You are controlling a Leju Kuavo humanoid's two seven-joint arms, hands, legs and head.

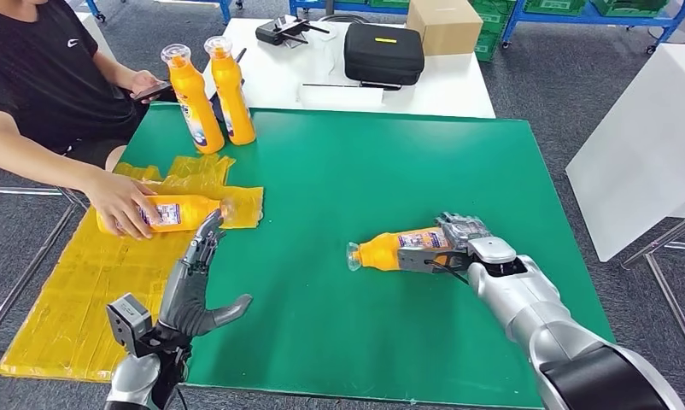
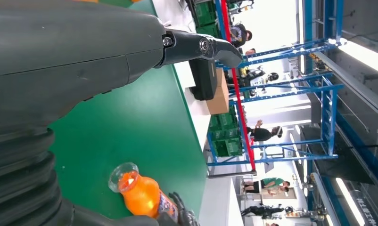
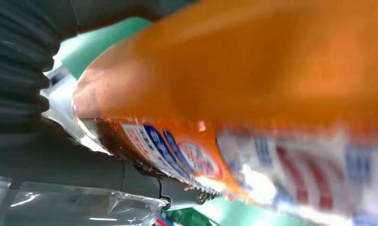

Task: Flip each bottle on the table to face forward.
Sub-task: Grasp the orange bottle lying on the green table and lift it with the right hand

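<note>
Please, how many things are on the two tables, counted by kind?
Orange bottles: 4 — two upright, one lying under a person's hand, one lying in the right hand
Black case: 1
Cardboard box: 1
Black controller: 1
Total: 7

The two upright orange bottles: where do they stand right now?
In the head view the two upright orange bottles stand side by side at the far left corner of the green mat, close to the seated person.
</note>
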